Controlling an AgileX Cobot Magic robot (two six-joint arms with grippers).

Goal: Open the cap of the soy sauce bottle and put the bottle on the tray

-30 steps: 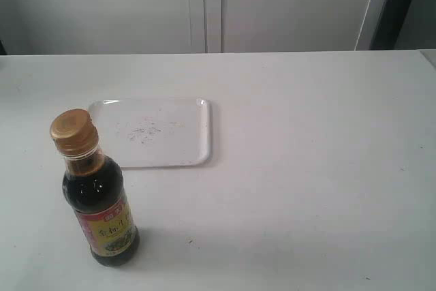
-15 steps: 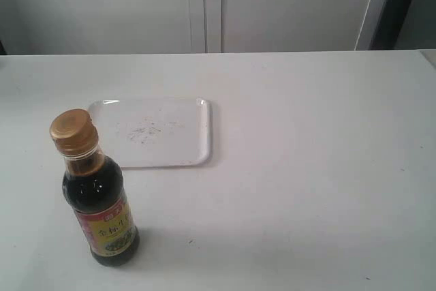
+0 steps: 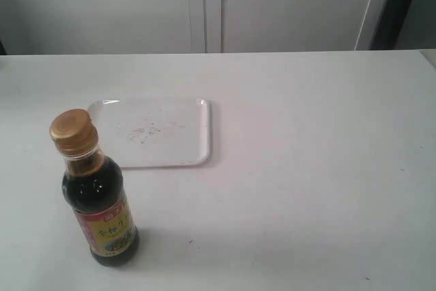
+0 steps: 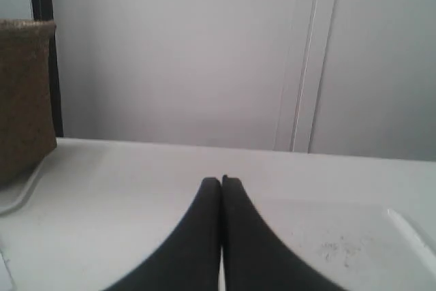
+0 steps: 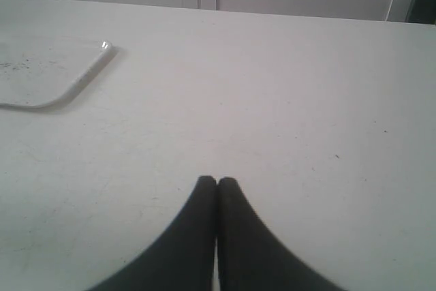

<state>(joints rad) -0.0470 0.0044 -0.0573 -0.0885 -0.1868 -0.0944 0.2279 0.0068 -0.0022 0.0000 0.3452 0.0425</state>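
Observation:
The soy sauce bottle (image 3: 101, 209) stands upright on the white table at the front left of the exterior view, dark liquid inside, red-and-yellow label facing me. Its golden-brown ribbed cap (image 3: 72, 131) is closed. Just behind it lies the flat white tray (image 3: 197, 134) with faint dark specks; the tray (image 5: 82, 80) also shows in the right wrist view, and the tray (image 4: 402, 226) in the left wrist view. Neither arm appears in the exterior view. My left gripper (image 4: 221, 180) is shut with nothing between its fingers. My right gripper (image 5: 216, 180) is likewise shut and empty, over bare table.
A brown woven box (image 4: 24, 93) stands at one side in the left wrist view, next to a white rim. White cabinet doors (image 3: 204, 5) run along the back of the table. A dark vertical strip (image 3: 398, 5) stands at the back right.

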